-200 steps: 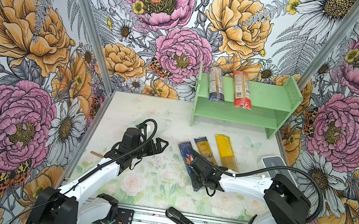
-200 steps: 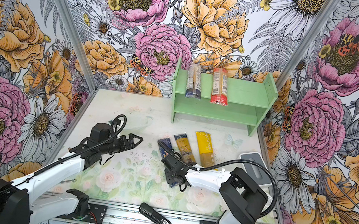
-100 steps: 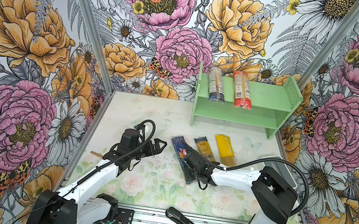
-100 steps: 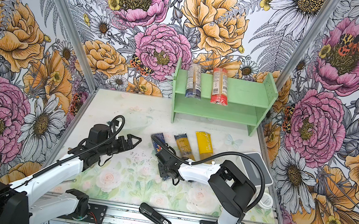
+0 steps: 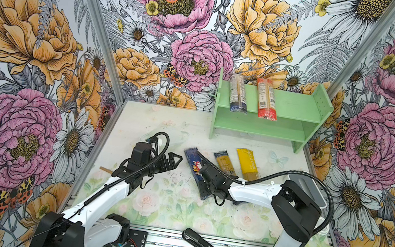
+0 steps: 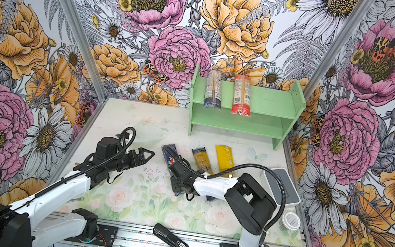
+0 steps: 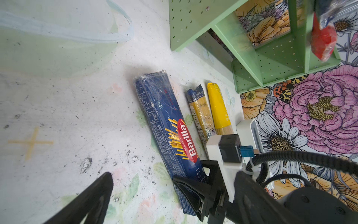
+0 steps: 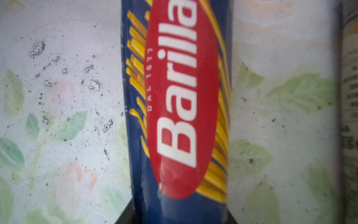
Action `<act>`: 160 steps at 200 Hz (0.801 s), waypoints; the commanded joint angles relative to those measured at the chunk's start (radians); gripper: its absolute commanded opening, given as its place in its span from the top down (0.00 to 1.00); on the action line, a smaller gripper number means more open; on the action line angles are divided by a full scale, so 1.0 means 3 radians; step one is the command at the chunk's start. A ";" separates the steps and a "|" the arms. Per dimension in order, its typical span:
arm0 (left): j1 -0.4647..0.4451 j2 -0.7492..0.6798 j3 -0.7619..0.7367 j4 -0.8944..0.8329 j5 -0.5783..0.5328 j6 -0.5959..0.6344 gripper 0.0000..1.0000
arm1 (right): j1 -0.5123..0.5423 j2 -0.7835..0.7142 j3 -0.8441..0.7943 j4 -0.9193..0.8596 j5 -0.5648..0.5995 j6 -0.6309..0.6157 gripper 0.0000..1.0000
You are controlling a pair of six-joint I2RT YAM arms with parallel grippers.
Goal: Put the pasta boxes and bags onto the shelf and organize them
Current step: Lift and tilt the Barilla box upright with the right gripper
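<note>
My right hand [image 5: 205, 177] is clamped across the near half of the dark blue Barilla pack [image 5: 193, 157], which lies on the table [image 5: 164, 205]. My left hand [image 5: 175, 160], fingers apart, hovers just left of that pack. Right of it lie the blue-gold pack [image 5: 224, 162] and the yellow pack [image 5: 246, 163]. Beyond it stands the shelf [image 5: 295, 106], with the blue-ended pack [image 5: 238, 93] and the red-ended pack [image 5: 266, 98] on its top tier.

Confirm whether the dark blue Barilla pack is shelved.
Unshelved: the dark blue Barilla spaghetti pack lies on the table, in front of the mint-green shelf.
</note>
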 commanded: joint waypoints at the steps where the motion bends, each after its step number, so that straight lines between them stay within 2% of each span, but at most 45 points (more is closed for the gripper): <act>1: 0.0028 0.0000 -0.0042 0.0029 -0.0001 0.0065 0.01 | -0.0023 0.0219 -0.0148 -0.0247 -0.0221 -0.0028 0.81; 23: 0.0028 0.0015 -0.0039 0.0039 -0.0001 0.0066 0.01 | -0.0056 0.0150 -0.0150 -0.0244 -0.0266 -0.0054 0.87; 46: 0.0028 0.0040 -0.0045 0.0055 -0.0001 0.0065 0.01 | -0.0118 0.0072 -0.0134 -0.0257 -0.0327 -0.0082 1.00; 119: 0.0043 0.0117 -0.0039 0.0118 0.0014 0.0055 0.01 | -0.0271 -0.0071 0.0109 -0.0649 -0.0338 -0.0311 1.00; 160: 0.0044 0.0167 -0.0035 0.0150 0.0050 0.0056 0.01 | -0.0439 -0.0179 0.0227 -0.0788 -0.0592 -0.0472 1.00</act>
